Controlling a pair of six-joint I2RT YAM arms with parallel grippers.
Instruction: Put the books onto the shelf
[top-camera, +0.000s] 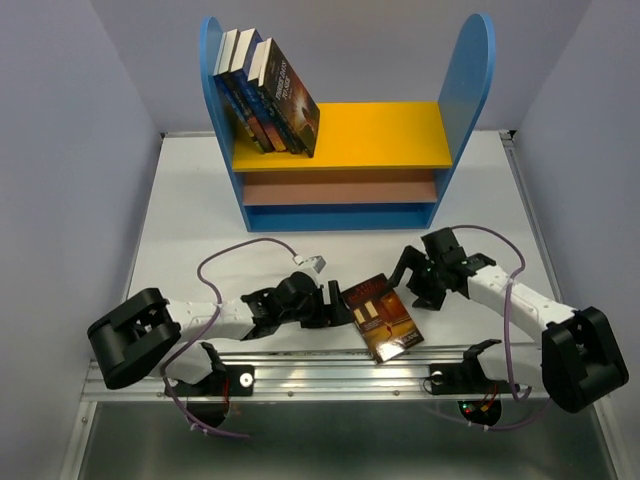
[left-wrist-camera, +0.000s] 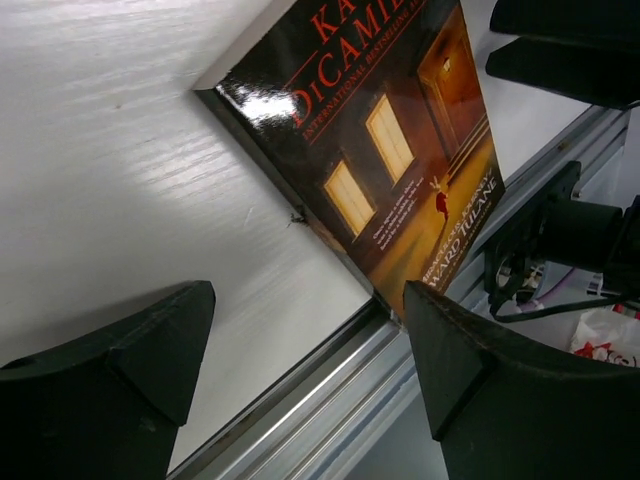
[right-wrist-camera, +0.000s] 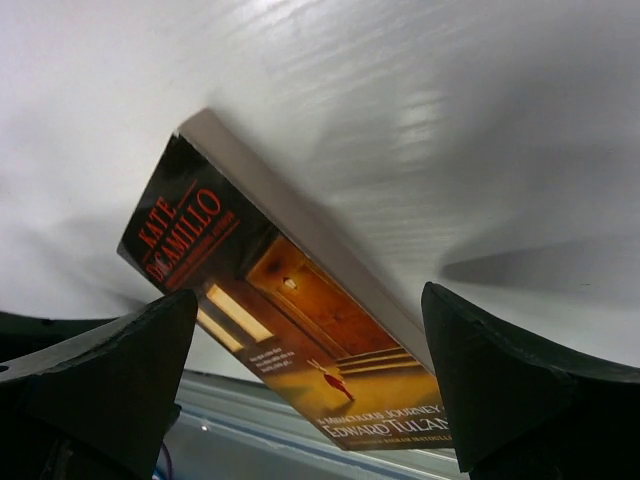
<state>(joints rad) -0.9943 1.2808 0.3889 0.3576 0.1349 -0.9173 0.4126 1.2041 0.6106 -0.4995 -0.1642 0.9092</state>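
One book (top-camera: 381, 317) lies flat, cover up, on table (top-camera: 190, 210) near the front edge, btwn the 2 grippers. Its near corner reaches the metal rail (top-camera: 300, 372). L gripper (top-camera: 338, 306) sits just beside the book's left edge, jaws spread wide, nothing held. R gripper (top-camera: 414, 284) is near the book's far right corner, jaws also wide apart, empty. Other books (top-camera: 268, 95) lean together at left end of shelf (top-camera: 462, 95), standing on its yellow top board (top-camera: 380, 135) against the left panel.
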